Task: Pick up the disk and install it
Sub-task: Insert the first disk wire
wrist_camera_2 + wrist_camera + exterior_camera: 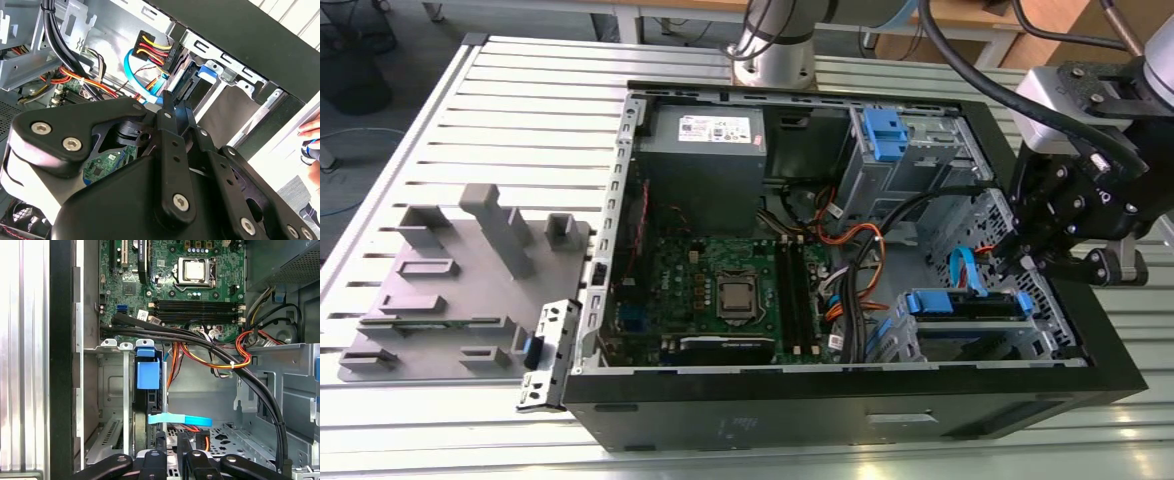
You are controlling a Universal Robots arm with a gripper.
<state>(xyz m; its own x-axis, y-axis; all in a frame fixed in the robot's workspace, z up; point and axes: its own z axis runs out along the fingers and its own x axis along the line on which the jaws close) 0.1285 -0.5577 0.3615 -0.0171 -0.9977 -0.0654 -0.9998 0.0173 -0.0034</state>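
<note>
Two black fingers [159, 447] of the end effector [171, 440] stand close together with only a narrow gap, and whether they pinch anything cannot be told. In the second wrist view their tips lie just beside a black connector with red and yellow wires [156, 50]. A light-blue flat cable [180, 418] crosses right by them in the first wrist view. Just past it is the disk [148, 376], standing on edge inside the grey drive bay [112, 405] at the corner of the computer case [854, 410], with its blue handle at the bay's open side. In the exterior view the end effector hangs over the wall of the case on the exterior view's right, close to that bay. Farther in, a bundle of black cables [200, 342] and a loop of red and orange wires [242, 352] run across the case in front of the green motherboard [170, 275], where the processor socket [194, 270] holds a silver chip. Beyond these stand a grey cage with a blue latch [885, 135] and the grey power-supply box [707, 140]. The case lies open on a slatted metal worktop [520, 120], with a grey moulded fixture [454, 290] beside it on the exterior view's left.
</note>
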